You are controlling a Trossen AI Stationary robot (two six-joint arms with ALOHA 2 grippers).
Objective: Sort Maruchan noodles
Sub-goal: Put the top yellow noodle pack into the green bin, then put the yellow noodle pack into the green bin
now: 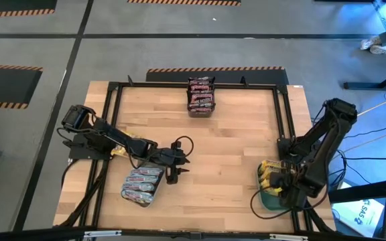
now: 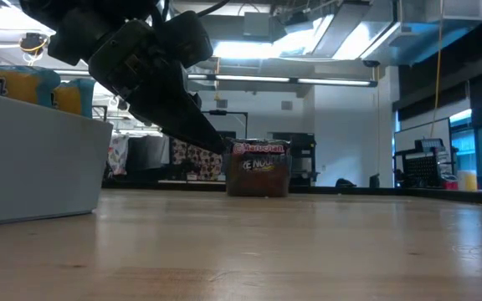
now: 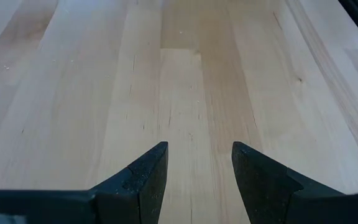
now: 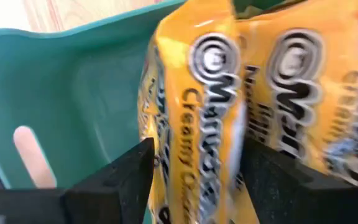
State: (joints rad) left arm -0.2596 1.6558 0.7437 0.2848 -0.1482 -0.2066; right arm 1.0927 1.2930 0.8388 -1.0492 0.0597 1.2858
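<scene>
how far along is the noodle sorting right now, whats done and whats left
Mostly done, it seems. The pinkish-silver packets fill the grey tray, the dark brown packets sit stacked at the table's far edge, and a loose yellow packet shows on the wood by the left arm's base. In hand: the right gripper is in the teal tray, fingers either side of a yellow packet. The left gripper is open over bare table.

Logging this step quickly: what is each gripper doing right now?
Left gripper: open, empty, over the bare wooden table.
Right gripper: a yellow crinkly plastic noodle packet sits between its fingers in the teal tray; grip cannot be told.
</scene>
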